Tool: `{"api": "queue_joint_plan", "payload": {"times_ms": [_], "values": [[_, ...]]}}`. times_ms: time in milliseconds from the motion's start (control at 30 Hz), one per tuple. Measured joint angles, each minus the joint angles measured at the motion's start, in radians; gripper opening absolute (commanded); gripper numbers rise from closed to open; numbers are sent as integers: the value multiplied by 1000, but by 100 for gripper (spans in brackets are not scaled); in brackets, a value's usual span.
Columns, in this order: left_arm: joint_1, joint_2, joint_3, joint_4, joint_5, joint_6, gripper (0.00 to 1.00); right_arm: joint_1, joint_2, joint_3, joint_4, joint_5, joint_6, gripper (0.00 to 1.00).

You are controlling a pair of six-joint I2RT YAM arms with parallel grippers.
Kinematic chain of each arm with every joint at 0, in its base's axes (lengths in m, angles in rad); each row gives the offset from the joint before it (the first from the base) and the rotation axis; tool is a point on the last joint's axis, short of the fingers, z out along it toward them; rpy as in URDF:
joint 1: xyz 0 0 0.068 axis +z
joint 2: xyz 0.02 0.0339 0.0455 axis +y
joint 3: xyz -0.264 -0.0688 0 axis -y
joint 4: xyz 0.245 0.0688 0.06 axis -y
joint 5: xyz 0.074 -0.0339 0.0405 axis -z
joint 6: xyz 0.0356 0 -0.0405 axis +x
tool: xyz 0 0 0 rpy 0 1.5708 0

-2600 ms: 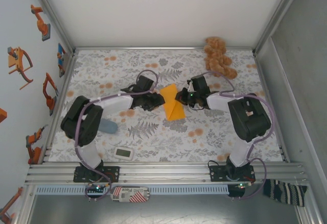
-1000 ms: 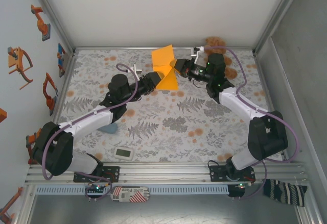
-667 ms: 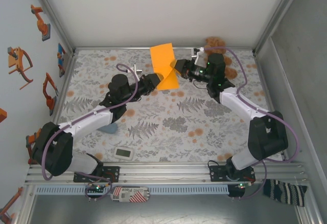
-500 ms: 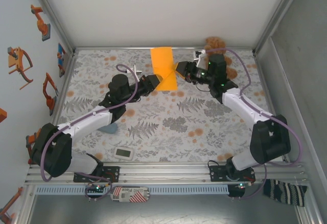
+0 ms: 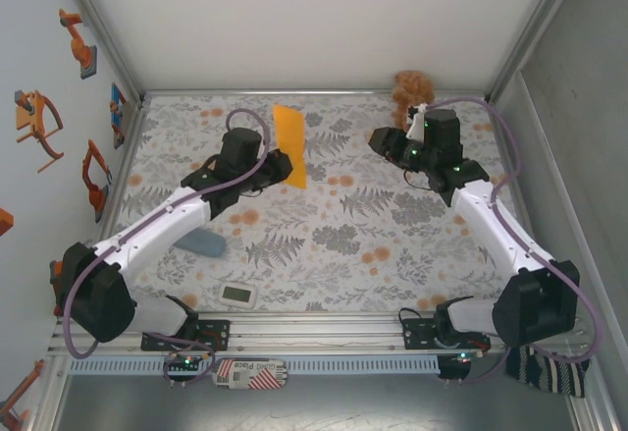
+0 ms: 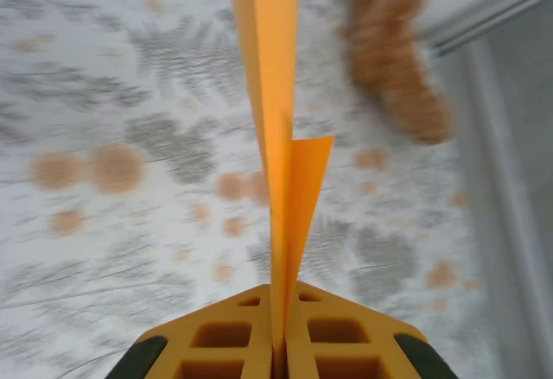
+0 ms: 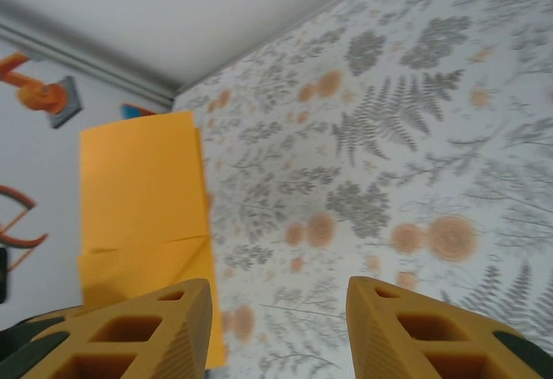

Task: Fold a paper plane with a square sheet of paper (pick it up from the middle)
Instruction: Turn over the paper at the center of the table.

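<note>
– Orange paper: where is it sitting?
– The left gripper is pinching the square sheet of paper by its near end and holding it on edge over the far-left part of the floral cloth. It is showing as a narrow creased rectangle, thin, matte and unmarked.
– Is the left wrist view agreeing?
– Yes. The paper is running edge-on straight out from between the yellow fingers, which are pressing flat on both faces. The pads are moulded with square pockets. One pointed flap is splaying off to the right of the main layer.
– What is the right side doing?
– The right gripper is hanging well apart from the sheet, jaws spread wide and gripping nothing. Its camera is looking at the broad flat face of the paper, with a fine crease crossing it low down.
– Anything else on the cloth?
– A lumpy tan-brown plush toy is lying in the far-right corner, just beyond the right gripper. A soft-looking blue-grey pad is lying under the left arm. A small white device, a rounded rectangle with a grey screen, is resting near the aluminium front rail.
</note>
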Motion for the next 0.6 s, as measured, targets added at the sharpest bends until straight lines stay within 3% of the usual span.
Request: {"api": "queue_joint_plan", "payload": {"times_ms": [400,500,600], "values": [[-109,426,401,-631,-558,151,10,0,-11,0,-108,149,-61,42],[-145,554,506,-728,-665,156,10,0,-13,-1,-122,176,-65,41],[-171,667,587,-784,-703,165,10,0,-26,-5,-135,204,-68,41]]}}
